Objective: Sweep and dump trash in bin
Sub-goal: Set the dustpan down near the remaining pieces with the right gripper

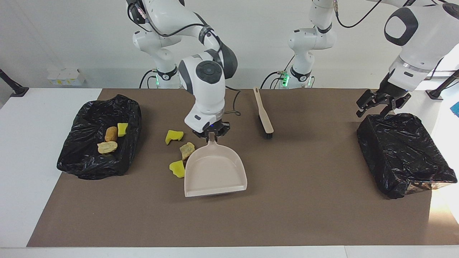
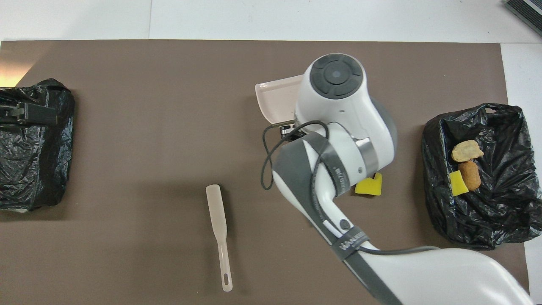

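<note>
Only "FRANKA" is faintly legible on the right arm (image 2: 349,245).

Beige dustpan (image 1: 215,172) is held up in the right gripper, and beige brush (image 1: 263,114) with black bristles lies on a plain brown mat (image 1: 287,215) over a white table (image 1: 21,143). Both bin bags (image 1: 100,143) (image 1: 401,154) are glossy black. Trash (image 1: 174,135) is bright yellow, tan and orange-brown. The arms are white with grey joints and black grippers (image 1: 211,133).

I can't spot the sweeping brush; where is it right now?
In the facing view the brush lies untouched on the brown mat, mid-table, close to the robots, between the dustpan and the closed black bag.
</note>
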### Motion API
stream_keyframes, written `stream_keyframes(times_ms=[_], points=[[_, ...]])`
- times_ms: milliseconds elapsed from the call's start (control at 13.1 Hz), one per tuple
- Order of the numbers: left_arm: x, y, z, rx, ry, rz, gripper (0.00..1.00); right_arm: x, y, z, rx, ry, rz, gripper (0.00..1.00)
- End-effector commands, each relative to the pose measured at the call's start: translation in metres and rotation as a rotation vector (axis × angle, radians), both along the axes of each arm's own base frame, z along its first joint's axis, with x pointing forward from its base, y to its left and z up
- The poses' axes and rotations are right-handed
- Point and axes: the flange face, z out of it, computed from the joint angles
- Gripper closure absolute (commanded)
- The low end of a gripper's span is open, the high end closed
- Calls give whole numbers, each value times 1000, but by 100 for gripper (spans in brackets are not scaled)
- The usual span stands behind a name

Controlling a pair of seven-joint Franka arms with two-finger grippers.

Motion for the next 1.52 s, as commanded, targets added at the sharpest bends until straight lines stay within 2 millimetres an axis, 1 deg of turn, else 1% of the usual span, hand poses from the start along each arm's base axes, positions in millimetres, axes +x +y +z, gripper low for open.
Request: stream_keyframes(times_ms=[0, 76, 152, 229, 381, 457, 534, 610, 686, 762, 838, 915, 1067, 1143, 1296, 1372, 1448], points=[[-12, -9, 12, 70, 3, -66, 0, 13, 58, -13, 67, -2, -71, 100], [-16, -13, 14, 80, 0, -78, 0, 11, 76, -23, 80, -10, -63, 100], [-16, -13, 12, 86, 3, -80, 0, 7, 93, -35, 81, -13, -54, 100], [-18, -12, 13, 102, 3, -84, 0, 7, 103, -42, 85, -13, -74, 100], [-19, -16, 14, 108, -3, -83, 0, 8, 116, -46, 110, -23, -110, 100], [-18, -17, 15, 101, -4, -81, 0, -2, 131, -46, 127, -24, -95, 100], [-18, -15, 15, 100, -3, -76, 0, -4, 139, -45, 149, -36, -99, 100], [-18, -9, 16, 100, -2, -66, 0, -7, 146, -50, 161, -38, -116, 100], [-18, -2, 15, 100, 0, -52, 0, -18, 162, -58, 165, -25, -108, 100], [-18, 3, 16, 100, -1, -44, 0, -22, 167, -59, 166, -21, -101, 100], [-18, 4, 16, 100, 1, -43, 0, -27, 173, -61, 167, -17, -96, 100], [-18, 2, 16, 100, 2, -49, 0, -27, 176, -61, 177, -28, -104, 100], [-20, -12, 15, 100, 10, -74, 0, -27, 177, -62, 184, -28, -105, 100], [-20, -16, 14, 101, 12, -85, 0, -28, 178, -68, 182, -21, -103, 100], [-25, -40, 14, 101, 39, -124, 0, -29, 178, -69, 182, -18, -103, 100], [-26, -42, 14, 101, 41, -131, 0, -28, 177, -73, 196, 3, -116, 100], [-26, -45, 14, 101, 41, -131, 0, -31, 181, -77, 212, 10, -120, 100]])
